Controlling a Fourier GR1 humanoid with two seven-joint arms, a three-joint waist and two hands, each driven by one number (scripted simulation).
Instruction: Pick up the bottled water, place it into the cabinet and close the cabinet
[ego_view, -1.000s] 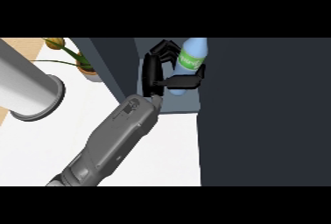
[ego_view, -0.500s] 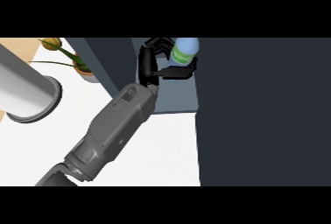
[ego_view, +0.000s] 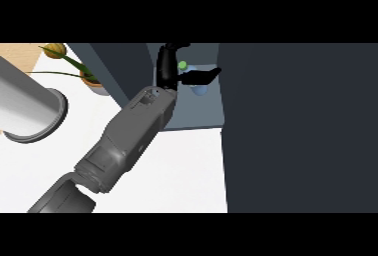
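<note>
The right hand (ego_view: 171, 62), black fingers and thumb open above the bottle (ego_view: 196, 89) just inside the cabinet (ego_view: 196, 114) (only pale clear plastic and a green cap show), has let go of that smooth, round bottle over the cabinet's flat grey floor.

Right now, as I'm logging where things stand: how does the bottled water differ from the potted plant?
The bottled water is inside the open cabinet; the potted plant stands outside, on the white counter to its left. The right hand is open above the bottled water, hiding much of it; nothing touches the potted plant. The bottled water is pale blue; the potted plant sits in a brownish pot. Both show some green.
</note>
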